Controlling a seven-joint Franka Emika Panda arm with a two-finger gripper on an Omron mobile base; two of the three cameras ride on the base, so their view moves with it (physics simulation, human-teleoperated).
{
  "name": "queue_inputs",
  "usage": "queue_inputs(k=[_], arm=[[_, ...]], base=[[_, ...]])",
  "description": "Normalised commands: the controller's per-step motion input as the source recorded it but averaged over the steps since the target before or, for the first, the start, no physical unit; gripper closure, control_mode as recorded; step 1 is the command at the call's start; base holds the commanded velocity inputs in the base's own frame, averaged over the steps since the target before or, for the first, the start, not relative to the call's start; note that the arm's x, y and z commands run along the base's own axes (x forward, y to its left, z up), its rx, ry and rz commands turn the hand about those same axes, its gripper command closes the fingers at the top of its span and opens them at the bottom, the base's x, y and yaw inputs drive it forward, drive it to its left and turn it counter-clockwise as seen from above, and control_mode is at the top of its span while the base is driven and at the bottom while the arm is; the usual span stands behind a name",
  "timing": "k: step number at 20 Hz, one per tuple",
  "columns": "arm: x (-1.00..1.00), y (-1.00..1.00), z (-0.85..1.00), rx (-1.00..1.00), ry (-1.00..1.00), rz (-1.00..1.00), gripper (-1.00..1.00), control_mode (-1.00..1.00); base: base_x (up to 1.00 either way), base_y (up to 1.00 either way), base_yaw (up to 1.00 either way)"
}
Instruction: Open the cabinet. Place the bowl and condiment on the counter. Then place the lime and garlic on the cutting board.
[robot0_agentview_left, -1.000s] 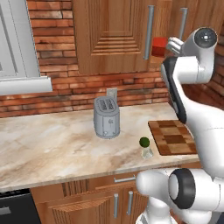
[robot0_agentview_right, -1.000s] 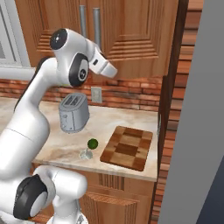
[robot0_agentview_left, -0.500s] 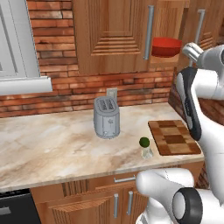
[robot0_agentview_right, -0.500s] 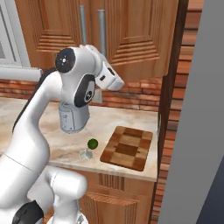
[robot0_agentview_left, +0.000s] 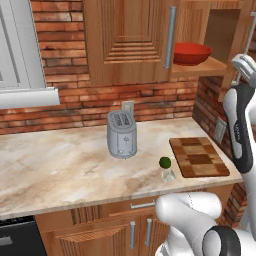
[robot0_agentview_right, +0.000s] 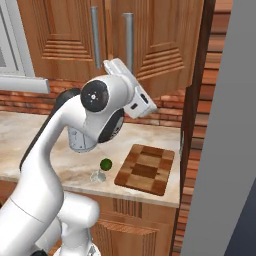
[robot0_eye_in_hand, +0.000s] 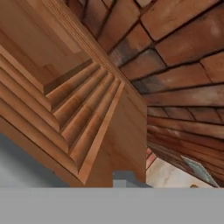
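Observation:
The cabinet has its right door swung out toward me. My gripper sits at the lower end of that door's silver handle, shut on it; the fingers themselves are hidden. The red bowl rests on the exposed shelf. The condiment is out of view. On the counter the lime and the garlic lie together, just left of the cutting board. The hand view looks close along the panelled door.
A silver toaster stands mid-counter, in front of a wall outlet. A pale grey-white unit hangs at the left. A brick side wall and a tall grey panel close in the right end.
The right cabinet door has swung further open, uncovering the red bowl. My hand moved right and outward together with the door.

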Motion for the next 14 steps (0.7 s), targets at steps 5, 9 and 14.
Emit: queue_inputs(k=[5,9,14], arm=[[-0.02,-0.59,-0.42,0.0,0.0,0.0,-1.0,-1.0],[-0.79,-0.1,-0.01,0.0,-0.05,0.0,-1.0,-1.0],[-1.0,0.09,0.0,0.0,-0.13,0.02,-1.0,-1.0]], base=[[0.0,0.0,0.0],[0.0,0.0,0.0],[0.0,0.0,0.0]])
